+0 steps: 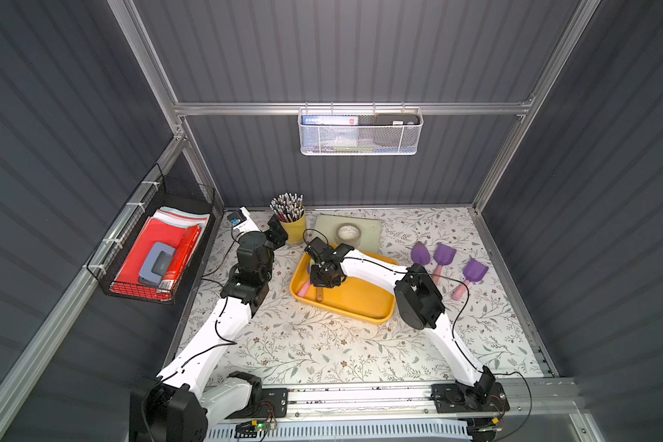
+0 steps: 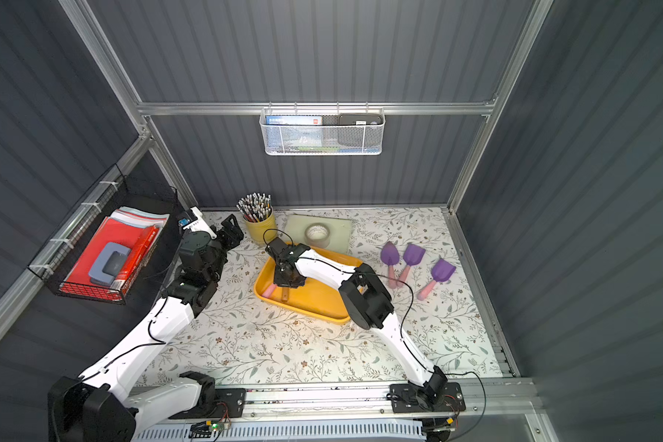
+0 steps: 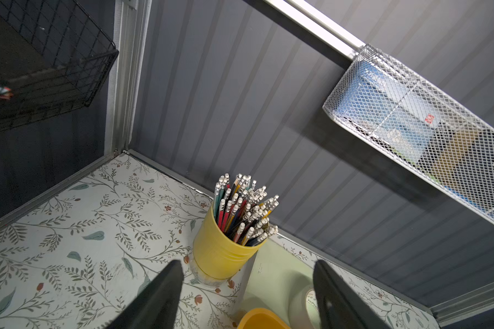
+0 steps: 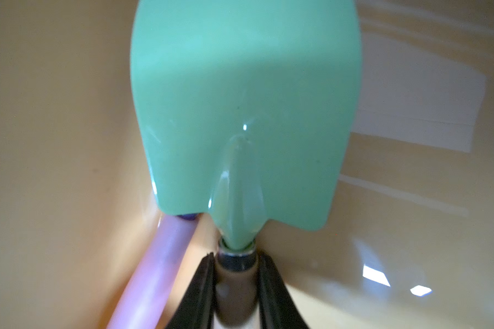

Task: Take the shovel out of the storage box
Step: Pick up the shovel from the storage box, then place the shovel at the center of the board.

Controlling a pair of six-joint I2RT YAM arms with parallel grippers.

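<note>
Shovel (image 4: 240, 99), green blade and brown handle, is seen inside the storage box (image 1: 360, 302), toward the box's left end, with the blade over the yellow floor. Its handle is clamped just behind the metal collar by the right pincer (image 4: 236, 256), and both black fingers (image 4: 206, 284) are pressed against it. A pink handle (image 4: 154, 270) of a second shovel is laid just beside it, with its purple blade tucked under the green one. The storage box is placed mid-counter (image 1: 322, 344). Three purple shovels (image 1: 444, 254) are laid on the counter to the box's right, apart from it. The left pincer (image 3: 247, 263) is held apart, with nothing between its fingers, near the yellow pencil cup (image 3: 223, 253). A tape roll (image 1: 347, 232) is set behind the box.
</note>
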